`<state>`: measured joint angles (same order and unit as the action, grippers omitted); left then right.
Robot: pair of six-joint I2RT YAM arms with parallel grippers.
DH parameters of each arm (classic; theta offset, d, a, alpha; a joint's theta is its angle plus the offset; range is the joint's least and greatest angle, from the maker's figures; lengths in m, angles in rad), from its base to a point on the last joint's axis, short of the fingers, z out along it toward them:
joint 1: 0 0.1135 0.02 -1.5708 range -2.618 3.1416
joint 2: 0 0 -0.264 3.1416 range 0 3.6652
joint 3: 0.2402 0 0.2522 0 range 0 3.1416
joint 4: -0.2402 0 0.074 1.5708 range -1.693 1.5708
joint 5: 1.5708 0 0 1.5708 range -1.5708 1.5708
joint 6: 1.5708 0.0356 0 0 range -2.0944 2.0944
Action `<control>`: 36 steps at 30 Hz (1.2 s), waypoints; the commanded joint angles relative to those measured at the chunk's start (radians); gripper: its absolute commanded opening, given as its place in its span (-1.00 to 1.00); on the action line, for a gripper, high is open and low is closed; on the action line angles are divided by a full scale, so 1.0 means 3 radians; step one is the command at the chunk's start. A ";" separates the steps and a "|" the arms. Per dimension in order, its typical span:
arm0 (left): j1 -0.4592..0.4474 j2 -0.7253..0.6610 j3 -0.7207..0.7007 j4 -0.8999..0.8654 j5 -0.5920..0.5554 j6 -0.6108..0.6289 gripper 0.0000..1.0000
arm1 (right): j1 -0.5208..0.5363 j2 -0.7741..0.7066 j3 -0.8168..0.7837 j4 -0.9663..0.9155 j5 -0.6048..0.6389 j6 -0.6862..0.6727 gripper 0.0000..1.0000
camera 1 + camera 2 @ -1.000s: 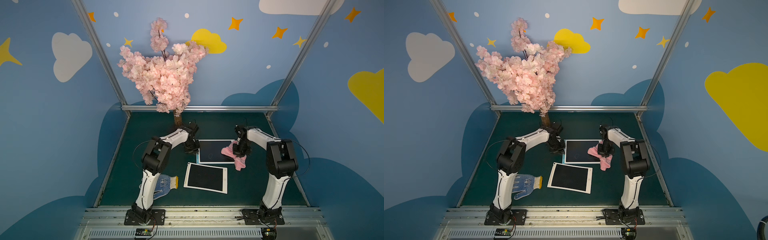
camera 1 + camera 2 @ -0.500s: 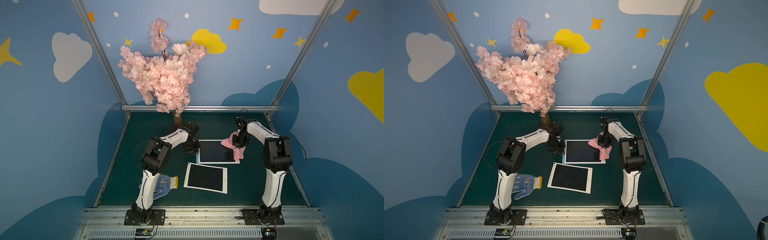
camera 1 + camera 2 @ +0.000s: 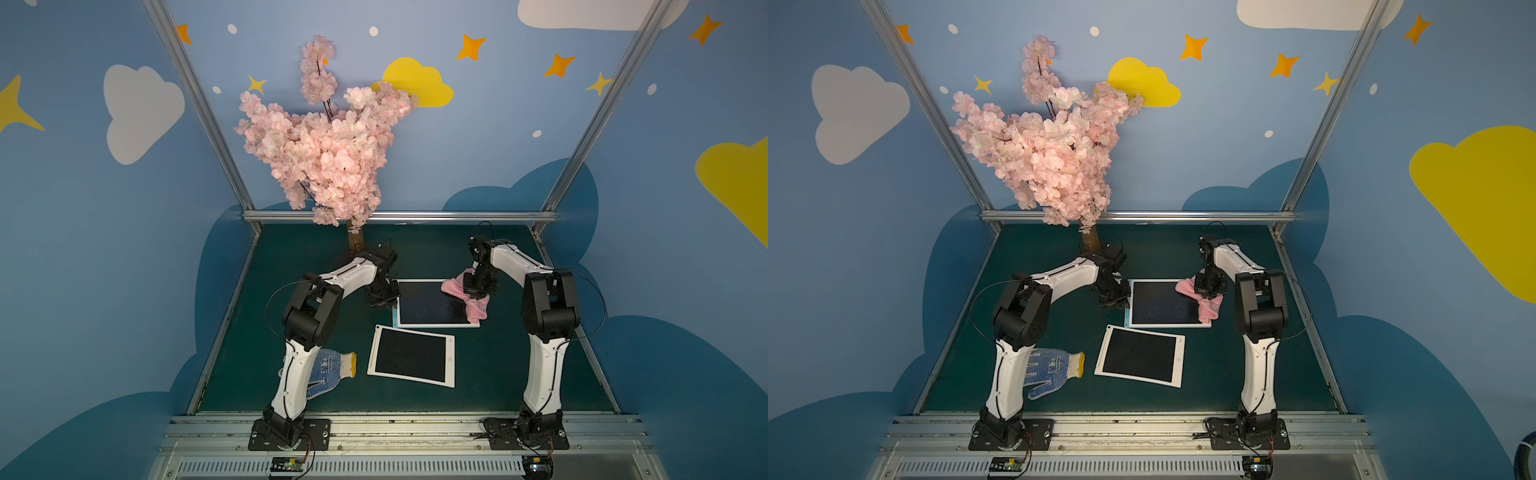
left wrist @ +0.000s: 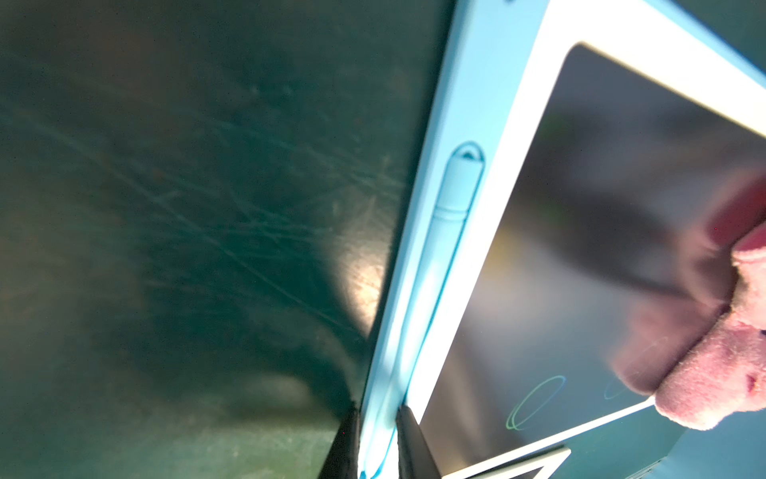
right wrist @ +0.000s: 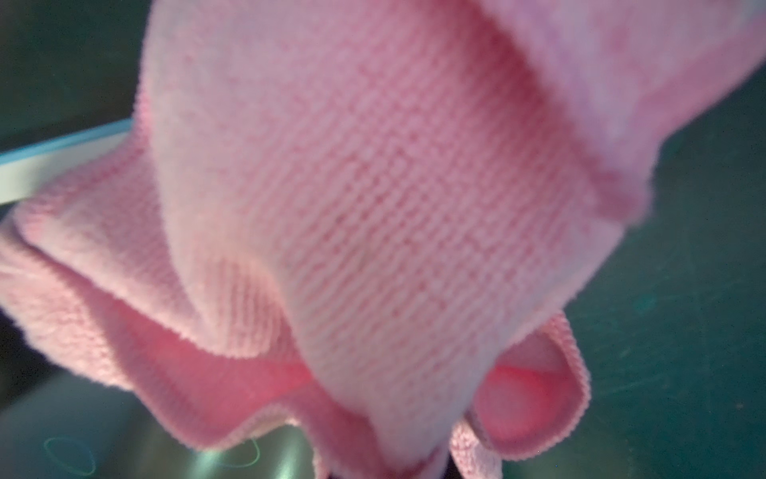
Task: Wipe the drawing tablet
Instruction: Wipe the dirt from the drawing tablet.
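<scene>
The drawing tablet [image 3: 428, 305] [image 3: 1158, 303] lies flat on the green mat, white-framed with a light blue left edge and a dark screen. Faint drawn ovals [image 4: 534, 402] show near its front edge. My left gripper [image 3: 384, 297] [image 3: 1115, 296] [image 4: 378, 419] is part open over that blue edge, one finger on each side. My right gripper [image 3: 478, 289] [image 3: 1209, 286] is shut on a pink cloth [image 3: 455, 287] [image 3: 1187, 287] [image 5: 373, 207]. The cloth rests over the tablet's far right corner and hangs down its right edge. It hides the right fingers in the right wrist view.
A second white-framed tablet [image 3: 411, 357] [image 3: 1140, 359] lies just in front of the first. A blue dotted work glove [image 3: 332, 370] [image 3: 1054, 370] lies beside the left arm's base. A pink blossom tree [image 3: 324, 158] stands at the back, its trunk behind the left gripper.
My right gripper has carried the pink cloth from the middle of the tablet's right edge toward its far right corner. The left gripper and the tablet have stayed put.
</scene>
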<state>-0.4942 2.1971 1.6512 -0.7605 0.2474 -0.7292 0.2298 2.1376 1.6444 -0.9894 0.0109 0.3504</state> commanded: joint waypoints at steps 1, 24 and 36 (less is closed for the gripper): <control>0.0042 0.0127 -0.0103 -0.0001 -0.0231 0.0001 -0.62 | 0.0000 -0.0053 -0.0045 -0.0127 0.0024 -0.0044 -1.00; 0.0047 0.0144 -0.0108 0.0019 -0.0216 -0.0005 -0.62 | 0.0049 0.0178 -0.0127 -0.0124 0.0021 -0.0001 -1.00; 0.0077 0.0170 -0.0079 0.0020 -0.0196 -0.0001 -0.62 | -0.0011 0.0453 0.0373 -0.0168 -0.0001 -0.0071 -1.00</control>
<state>-0.4904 2.1971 1.6512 -0.7601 0.2565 -0.7296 0.2287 2.2028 1.7359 -1.1107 0.0139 0.3347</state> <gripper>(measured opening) 0.192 0.064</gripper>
